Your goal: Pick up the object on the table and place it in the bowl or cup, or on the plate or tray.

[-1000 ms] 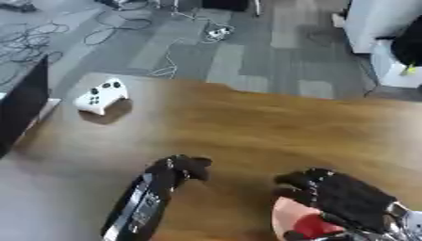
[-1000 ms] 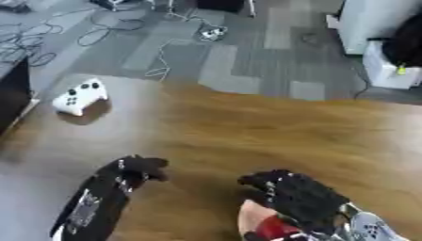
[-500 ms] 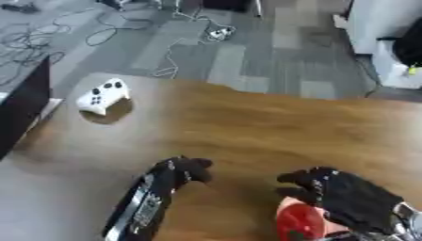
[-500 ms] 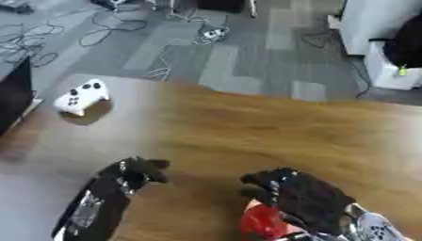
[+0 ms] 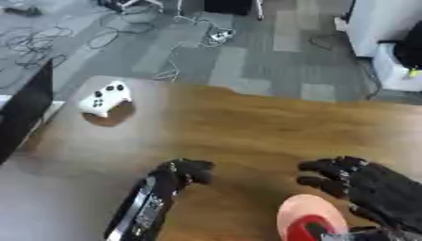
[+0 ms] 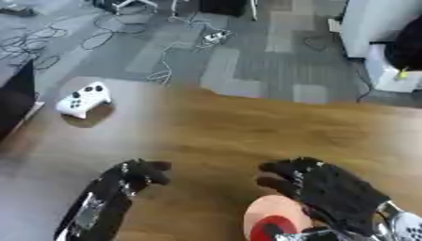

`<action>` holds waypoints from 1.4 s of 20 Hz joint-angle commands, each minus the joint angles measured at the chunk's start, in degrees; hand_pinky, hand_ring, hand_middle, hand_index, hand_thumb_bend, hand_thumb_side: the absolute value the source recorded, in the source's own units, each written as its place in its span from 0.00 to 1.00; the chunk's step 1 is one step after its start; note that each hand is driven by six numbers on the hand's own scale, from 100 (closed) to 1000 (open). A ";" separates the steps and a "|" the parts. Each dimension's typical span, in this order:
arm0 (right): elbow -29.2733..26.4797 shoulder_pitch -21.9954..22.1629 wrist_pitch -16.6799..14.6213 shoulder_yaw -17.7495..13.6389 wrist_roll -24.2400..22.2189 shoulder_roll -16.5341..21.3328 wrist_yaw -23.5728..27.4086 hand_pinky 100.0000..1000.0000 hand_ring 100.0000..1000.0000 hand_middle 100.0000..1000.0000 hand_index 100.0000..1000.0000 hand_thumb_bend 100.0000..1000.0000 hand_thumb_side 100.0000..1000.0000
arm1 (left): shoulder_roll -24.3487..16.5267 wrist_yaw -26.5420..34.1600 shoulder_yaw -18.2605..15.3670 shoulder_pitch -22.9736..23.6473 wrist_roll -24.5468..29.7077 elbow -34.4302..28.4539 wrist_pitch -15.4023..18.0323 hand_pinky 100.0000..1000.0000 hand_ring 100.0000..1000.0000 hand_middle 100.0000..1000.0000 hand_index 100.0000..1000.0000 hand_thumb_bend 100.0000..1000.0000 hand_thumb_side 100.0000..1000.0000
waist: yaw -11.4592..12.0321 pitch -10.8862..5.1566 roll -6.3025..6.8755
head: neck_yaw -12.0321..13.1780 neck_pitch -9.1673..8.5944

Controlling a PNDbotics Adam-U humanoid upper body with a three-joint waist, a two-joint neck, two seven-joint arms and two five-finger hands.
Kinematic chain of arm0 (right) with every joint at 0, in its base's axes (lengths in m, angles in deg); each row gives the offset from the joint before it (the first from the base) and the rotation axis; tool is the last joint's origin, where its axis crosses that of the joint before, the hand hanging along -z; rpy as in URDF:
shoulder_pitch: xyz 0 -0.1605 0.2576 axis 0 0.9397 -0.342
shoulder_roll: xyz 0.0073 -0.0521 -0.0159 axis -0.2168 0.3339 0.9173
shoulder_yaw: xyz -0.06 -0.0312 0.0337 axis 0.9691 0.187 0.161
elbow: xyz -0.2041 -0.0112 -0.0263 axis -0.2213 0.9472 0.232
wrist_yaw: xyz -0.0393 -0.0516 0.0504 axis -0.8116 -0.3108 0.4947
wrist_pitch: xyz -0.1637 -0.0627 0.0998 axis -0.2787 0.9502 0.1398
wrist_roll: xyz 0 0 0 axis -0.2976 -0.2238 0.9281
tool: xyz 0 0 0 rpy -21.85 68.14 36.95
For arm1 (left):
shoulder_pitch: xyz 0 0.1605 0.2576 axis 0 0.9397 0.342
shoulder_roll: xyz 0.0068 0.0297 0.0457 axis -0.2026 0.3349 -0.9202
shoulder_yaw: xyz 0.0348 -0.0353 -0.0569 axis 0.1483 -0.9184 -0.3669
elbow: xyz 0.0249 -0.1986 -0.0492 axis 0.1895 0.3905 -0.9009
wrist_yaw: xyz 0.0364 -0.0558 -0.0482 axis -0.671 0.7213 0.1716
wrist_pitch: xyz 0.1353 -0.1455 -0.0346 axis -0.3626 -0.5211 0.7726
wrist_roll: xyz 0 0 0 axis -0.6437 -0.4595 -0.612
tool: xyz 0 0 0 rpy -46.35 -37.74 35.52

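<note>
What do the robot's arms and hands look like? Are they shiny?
Mostly black, not very shiny. The left arm is a long dark tube with a pale grey strip running along it, ending in a small black left hand. The right hand is black too, bulky, with knobbly ridged fingers. Near its wrist, at the picture's edge, some silver-grey metal shows. No cables can be made out.

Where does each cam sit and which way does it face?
Left eye view: in the head, looking down over the wooden table to the floor beyond; left hand lower centre, right hand lower right above a pink and red thing.
Right eye view: beside it, same aim; everything sits further left in the picture.
Both share the white controller at the table's far left, both hands, and the floor cables.
</note>
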 commanded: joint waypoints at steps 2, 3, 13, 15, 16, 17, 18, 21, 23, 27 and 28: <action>-2.80 1.17 1.40 -2.12 0.27 2.48 0.20 0.72 0.83 0.90 0.91 0.29 0.70 | -0.77 -0.19 -0.52 -0.16 -0.35 -0.60 0.00 0.65 0.79 0.53 0.66 0.13 0.88 | -0.31 -1.24 0.04 | 1.06 -0.88; -3.12 1.65 1.65 -2.37 0.27 2.69 0.22 0.72 0.83 0.89 0.90 0.29 0.70 | -0.79 -0.21 -0.54 -0.14 -0.38 -0.59 0.00 0.65 0.79 0.53 0.66 0.13 0.88 | -0.44 -1.27 0.02 | 1.18 -0.94; -3.93 8.57 8.25 -5.61 2.55 1.04 9.14 0.75 0.73 0.84 0.87 0.25 0.70 | -1.09 -0.60 -1.06 0.00 -0.99 -0.39 0.00 0.65 0.79 0.53 0.66 0.13 0.88 | -2.24 -1.79 -0.16 | 3.70 -2.35; -3.95 10.60 10.36 -6.89 4.54 -0.22 12.96 0.75 0.68 0.81 0.87 0.27 0.68 | -1.13 -0.73 -1.22 0.01 -1.15 -0.35 -0.02 0.65 0.79 0.53 0.66 0.13 0.88 | -2.84 -1.82 -0.25 | 4.47 -2.77; -4.00 11.57 11.24 -7.55 5.92 -0.80 14.95 0.75 0.68 0.80 0.86 0.27 0.68 | -1.17 -0.81 -1.30 0.04 -1.26 -0.33 -0.04 0.65 0.79 0.53 0.66 0.14 0.88 | -3.13 -1.83 -0.31 | 4.86 -2.94; -4.09 12.64 12.16 -8.43 7.49 -1.48 16.79 0.75 0.66 0.79 0.86 0.28 0.68 | -1.24 -0.91 -1.39 0.07 -1.37 -0.29 -0.06 0.65 0.80 0.53 0.66 0.13 0.88 | -3.62 -1.84 -0.39 | 5.45 -3.14; -4.25 13.64 12.94 -9.21 8.89 -1.96 18.27 0.75 0.66 0.79 0.86 0.27 0.68 | -1.33 -1.04 -1.46 0.10 -1.48 -0.27 -0.08 0.65 0.80 0.53 0.66 0.13 0.88 | -4.06 -1.88 -0.47 | 5.94 -3.28; -5.22 16.88 14.63 -11.13 11.36 -2.46 20.48 0.76 0.66 0.79 0.86 0.27 0.69 | -1.94 -1.63 -1.60 0.36 -2.01 -0.04 -0.39 0.65 0.80 0.54 0.66 0.13 0.88 | -5.61 -2.31 -0.74 | 7.50 -3.60; -6.12 19.16 15.42 -12.07 12.21 -2.31 21.17 0.76 0.66 0.79 0.86 0.28 0.69 | -2.38 -2.08 -1.52 0.51 -2.21 0.04 -0.59 0.65 0.81 0.54 0.66 0.13 0.88 | -6.48 -2.62 -0.81 | 8.34 -3.87; -6.55 23.47 15.98 -13.50 14.76 -2.69 23.53 0.77 0.64 0.78 0.86 0.29 0.69 | -2.85 -2.67 -1.41 0.76 -2.50 0.15 -0.89 0.66 0.81 0.54 0.67 0.12 0.89 | -8.04 -3.01 -0.76 | 9.46 -4.61; -6.57 24.46 16.17 -13.86 15.67 -3.36 24.73 0.77 0.64 0.78 0.86 0.29 0.69 | -2.91 -2.77 -1.42 0.79 -2.64 0.21 -1.01 0.66 0.81 0.54 0.67 0.12 0.89 | -8.44 -3.07 -0.75 | 9.64 -4.99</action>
